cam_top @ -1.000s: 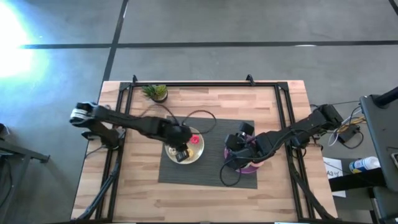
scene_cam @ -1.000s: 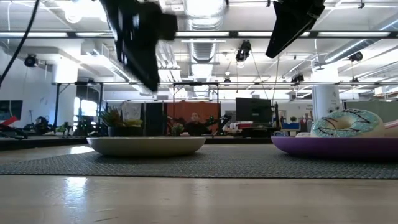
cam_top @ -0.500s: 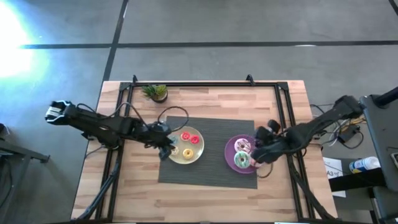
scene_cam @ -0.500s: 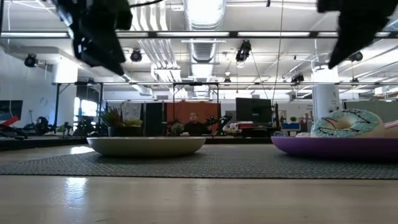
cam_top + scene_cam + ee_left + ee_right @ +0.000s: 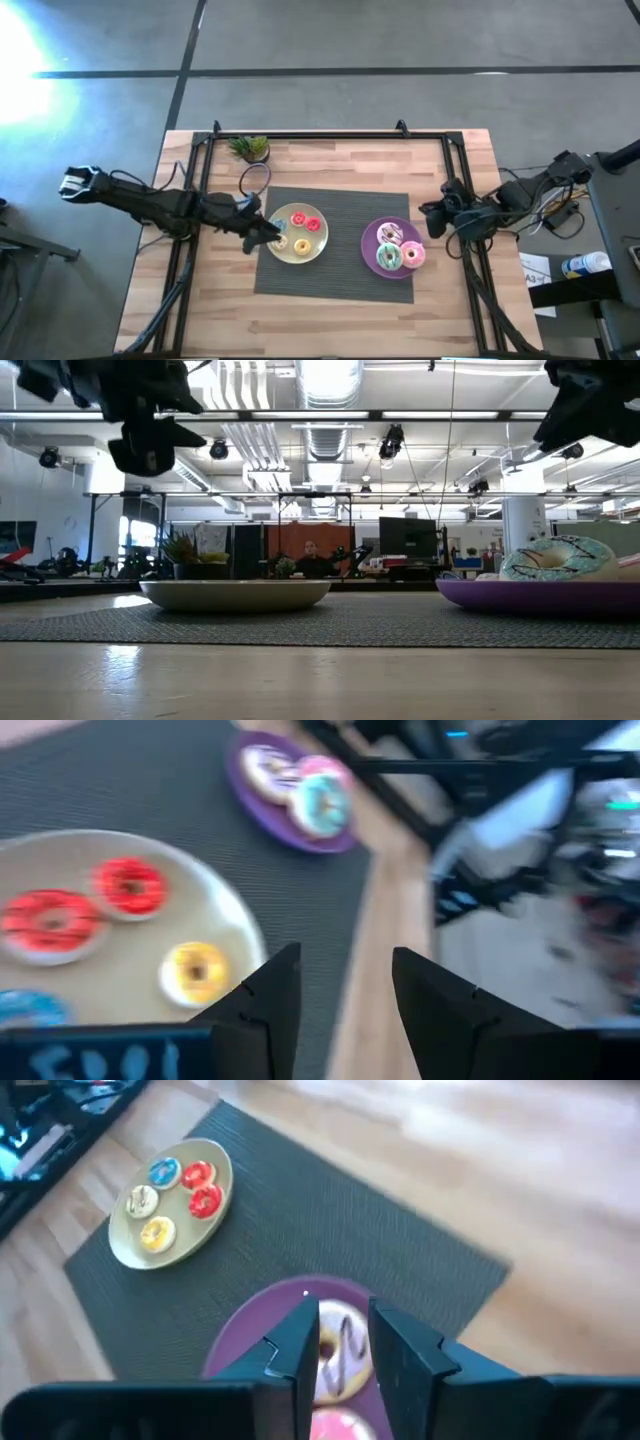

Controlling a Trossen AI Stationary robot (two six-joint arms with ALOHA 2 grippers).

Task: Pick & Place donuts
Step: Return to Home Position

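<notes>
Several mini donuts lie on the yellow plate (image 5: 318, 246): two red-orange ones (image 5: 297, 220), a yellow one (image 5: 302, 246), a blue one (image 5: 165, 1173) and a cream one (image 5: 140, 1200). The purple plate (image 5: 370, 245) carries the white-sprinkled donut (image 5: 390, 234), the green donut (image 5: 388, 259) and the pink donut (image 5: 411, 253). My left gripper (image 5: 262, 233) hovers open at the yellow plate's left rim, above the table. My right gripper (image 5: 432, 218) is open, raised just right of the purple plate. Neither holds anything.
Both plates sit on a dark woven mat (image 5: 340, 205) in the middle of the wooden table. A small potted plant (image 5: 250, 148) stands near the far edge on the left. Black frame rails (image 5: 455, 180) run along the table's left and right sides.
Both arms have drawn back from over the plates. My left gripper has moved from above the yellow plate toward the table's left and up. My right gripper has moved from above the purple plate toward the right edge and up. The donuts on both plates now show uncovered.
</notes>
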